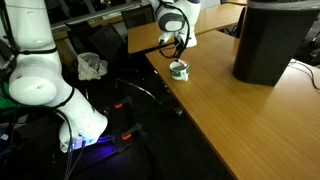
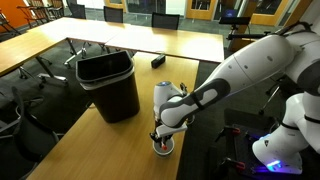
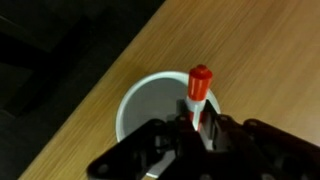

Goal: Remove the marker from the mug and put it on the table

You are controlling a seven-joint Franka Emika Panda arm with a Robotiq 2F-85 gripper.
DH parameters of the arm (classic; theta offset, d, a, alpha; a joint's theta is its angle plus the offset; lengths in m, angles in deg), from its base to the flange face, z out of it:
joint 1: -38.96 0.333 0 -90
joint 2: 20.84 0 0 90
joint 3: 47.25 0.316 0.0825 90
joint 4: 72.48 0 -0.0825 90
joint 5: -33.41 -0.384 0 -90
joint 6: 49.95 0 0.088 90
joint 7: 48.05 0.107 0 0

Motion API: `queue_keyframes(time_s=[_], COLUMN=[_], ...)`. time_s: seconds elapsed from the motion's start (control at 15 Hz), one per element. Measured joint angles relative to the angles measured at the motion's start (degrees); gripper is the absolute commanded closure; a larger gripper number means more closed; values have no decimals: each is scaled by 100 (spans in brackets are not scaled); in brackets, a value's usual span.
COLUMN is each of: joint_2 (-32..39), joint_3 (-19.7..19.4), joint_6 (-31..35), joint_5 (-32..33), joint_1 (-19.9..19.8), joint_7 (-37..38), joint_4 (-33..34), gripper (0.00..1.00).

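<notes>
The white mug point(image 3: 145, 95) stands on the wood-grain table point(image 3: 260, 50) near its dark edge. It also shows in both exterior views point(image 1: 179, 70) point(image 2: 162, 148). The red marker point(image 3: 199, 85) is held in my gripper over the mug. Its red cap points up and its whitish lower part is between my fingers. My gripper point(image 3: 200, 128) hangs straight over the mug, shut on the marker. It shows in both exterior views point(image 1: 178, 55) point(image 2: 162, 135), where the marker is small.
A big black bin point(image 1: 272, 40) point(image 2: 110, 82) stands on the table close to the mug. The table's dark edge point(image 3: 100, 90) runs just beside the mug. A small dark object point(image 2: 158, 61) lies at the far end of the same table. Chairs and cables are on the floor.
</notes>
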Motion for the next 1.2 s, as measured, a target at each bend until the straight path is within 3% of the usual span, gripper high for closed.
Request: queue_keyframes(time_s=[0.27,0.47,0.87,1.2], joint_2=[-501,-536,323,1165], joint_3=[-260,-497,-1177,-1328], joint_6=[30,304,591,867], joint_5=[840,1774,3412,3565], joint_1=[157,285,449,494], joint_7=[966,2101,4314,5257], joint_4=[3,66,586,1114], gripper=[95,95,95,95])
